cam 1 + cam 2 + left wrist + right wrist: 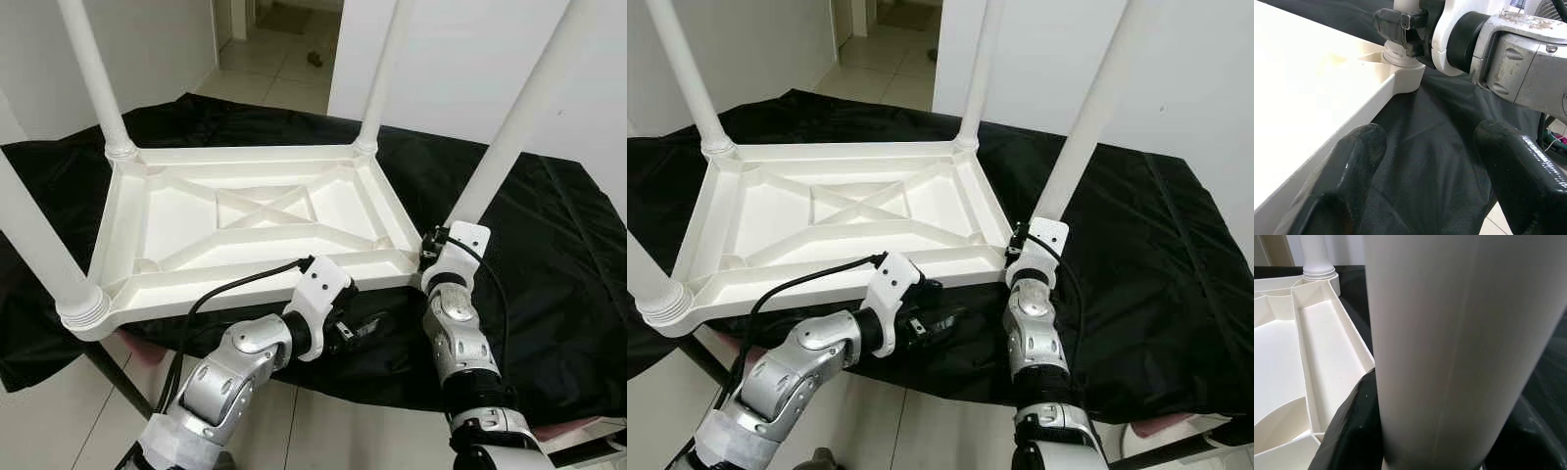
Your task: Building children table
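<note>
1. The right pincer point(431, 257) is clenched around the base of the near right leg point(509, 137), its black fingers point(1359, 431) showing on both sides of the white tube just above the corner socket.
2. The left pincer point(367, 325) is released, its two fingers point(1347, 171) spread with nothing between them. It sits low beside the near edge of the frame, over the black cloth point(558, 274).
3. The children's table point(255, 225) lies upside down on the cloth-covered tabletop, ribbed underside up, with all four legs standing in their corner sockets.
4. It looks like light, stiff moulded plastic with smooth, rather slippery tubes. A leg is probably best gripped low, near its threaded collar, where twisting gives less wobble.
5. The long legs could lever the light frame about, so steadying the rim seems wise.
</note>
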Controlling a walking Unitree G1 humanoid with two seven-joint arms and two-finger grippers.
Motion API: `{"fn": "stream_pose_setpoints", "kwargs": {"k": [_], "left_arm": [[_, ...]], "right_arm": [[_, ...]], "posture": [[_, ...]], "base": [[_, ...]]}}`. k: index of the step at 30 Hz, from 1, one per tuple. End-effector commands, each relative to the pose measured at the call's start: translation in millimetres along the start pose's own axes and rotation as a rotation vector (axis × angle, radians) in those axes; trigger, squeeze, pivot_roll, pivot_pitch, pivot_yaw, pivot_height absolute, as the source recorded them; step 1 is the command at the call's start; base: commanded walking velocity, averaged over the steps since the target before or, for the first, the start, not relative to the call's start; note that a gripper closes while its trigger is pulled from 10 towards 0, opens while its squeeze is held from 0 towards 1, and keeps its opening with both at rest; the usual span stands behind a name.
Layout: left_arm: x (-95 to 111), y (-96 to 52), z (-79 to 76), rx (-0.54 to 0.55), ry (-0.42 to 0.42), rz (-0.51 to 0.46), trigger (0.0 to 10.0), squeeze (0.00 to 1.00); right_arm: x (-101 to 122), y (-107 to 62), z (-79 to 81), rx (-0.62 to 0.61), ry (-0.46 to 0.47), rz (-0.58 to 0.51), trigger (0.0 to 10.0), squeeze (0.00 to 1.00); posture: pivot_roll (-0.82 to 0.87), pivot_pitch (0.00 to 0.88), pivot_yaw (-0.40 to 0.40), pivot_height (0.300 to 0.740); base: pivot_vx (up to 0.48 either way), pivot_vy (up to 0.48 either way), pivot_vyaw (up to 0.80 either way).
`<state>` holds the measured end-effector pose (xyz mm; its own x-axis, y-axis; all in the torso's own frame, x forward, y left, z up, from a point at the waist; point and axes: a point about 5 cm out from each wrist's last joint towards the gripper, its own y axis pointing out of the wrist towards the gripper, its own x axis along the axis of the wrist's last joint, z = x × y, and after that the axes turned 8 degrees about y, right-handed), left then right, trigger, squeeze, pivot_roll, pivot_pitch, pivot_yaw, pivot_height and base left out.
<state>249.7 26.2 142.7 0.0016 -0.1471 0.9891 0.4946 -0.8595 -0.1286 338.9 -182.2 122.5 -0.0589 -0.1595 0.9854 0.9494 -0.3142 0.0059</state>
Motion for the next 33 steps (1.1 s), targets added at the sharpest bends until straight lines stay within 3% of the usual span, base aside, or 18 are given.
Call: {"fn": "stream_pose_setpoints", "kwargs": {"k": [1,2,3,10,11,12,13,14,15,19,23,24,25,30,31,33], "left_arm": [[1,0.6,-1.6,0.009,0.011,-0.01,10.0,0.0],[1,0.6,-1.6,0.009,0.011,-0.01,10.0,0.0],[2,0.0,-0.2,0.028,0.037,-0.014,10.0,0.0],[2,0.0,1.3,0.045,0.062,-0.026,10.0,0.0],[3,-0.1,1.6,0.042,0.05,-0.034,10.0,0.0],[3,-0.1,1.6,0.042,0.05,-0.034,10.0,0.0],[3,-0.6,2.3,0.042,0.041,-0.039,10.0,0.17],[3,-0.6,2.3,0.042,0.041,-0.039,10.0,0.17],[4,-1.5,2.6,0.035,0.025,-0.047,10.0,1.0],[5,-4.0,1.6,0.017,-0.004,-0.067,10.0,1.0],[5,-4.1,2.1,0.031,0.018,-0.058,10.0,1.0],[6,-4.0,2.1,0.032,0.033,-0.057,10.0,0.42],[6,-4.3,2.2,0.035,0.048,-0.057,10.0,0.0],[7,-5.9,2.9,0.042,0.083,-0.063,10.0,0.0],[8,-6.8,3.6,0.047,0.096,-0.067,10.0,0.0],[10,-8.2,4.9,0.058,0.121,-0.073,10.0,0.0]], "right_arm": [[-4,1.6,-12.3,-0.033,0.003,0.014,10.0,0.63],[-4,1.6,-12.3,-0.033,0.003,0.014,10.0,0.63],[1,1.1,-7.6,0.001,0.018,-0.012,10.0,1.0],[4,0.0,-4.1,0.005,0.009,-0.03,10.0,1.0],[6,-1.0,-4.6,0.004,-0.004,-0.046,10.0,0.0],[6,-1.0,-4.6,0.004,-0.004,-0.046,10.0,0.0],[7,-3.3,-4.8,0.01,-0.006,-0.061,10.0,0.0],[7,-3.3,-4.8,0.01,-0.006,-0.061,10.0,0.0],[8,-7.0,-5.5,0.021,-0.012,-0.077,10.0,0.0],[7,-23.9,-11.6,0.056,-0.033,-0.112,10.0,0.0],[5,-36.2,-18.8,0.054,-0.052,-0.122,10.0,0.0],[5,-42.4,-19.9,0.071,-0.065,-0.133,10.0,0.0],[4,-48.7,-20.1,0.096,-0.069,-0.134,10.0,0.0],[-3,-64.6,-20.1,0.179,-0.062,-0.117,9.7,0.0],[-5,-67.3,-20.9,0.191,-0.057,-0.104,0.0,0.0],[-7,-70.8,-21.3,0.212,-0.057,-0.089,0.0,0.0]], "posture": [[0.07,0.0,-0.072,0.74],[0.07,0.0,-0.072,0.74],[0.07,0.0,-0.071,0.74],[0.07,0.0,-0.07,0.74],[0.07,0.0,-0.072,0.74],[0.07,0.0,-0.072,0.74],[0.07,0.0,-0.072,0.74],[0.07,0.0,-0.072,0.74],[0.07,0.0,-0.073,0.74],[0.07,0.004,-0.075,0.74],[0.07,0.007,-0.074,0.74],[0.07,0.007,-0.074,0.74],[0.06,0.013,-0.072,0.74],[0.05,0.018,-0.069,0.74],[0.05,0.021,-0.069,0.74],[0.05,0.027,-0.066,0.74]], "base": [[0.0,0.0,0.0],[0.0,0.0,0.0],[0.0,0.0,0.0],[0.0,0.0,0.0],[0.0,0.0,0.0],[0.0,0.0,0.0],[0.0,0.0,0.0],[0.0,0.0,0.0],[0.0,0.0,0.0],[0.0,0.0,0.0],[0.0,0.0,0.0],[0.0,0.0,0.0],[0.0,0.0,0.0],[0.0,0.0,0.0],[0.0,0.0,0.0],[0.0,0.0,0.0]]}}
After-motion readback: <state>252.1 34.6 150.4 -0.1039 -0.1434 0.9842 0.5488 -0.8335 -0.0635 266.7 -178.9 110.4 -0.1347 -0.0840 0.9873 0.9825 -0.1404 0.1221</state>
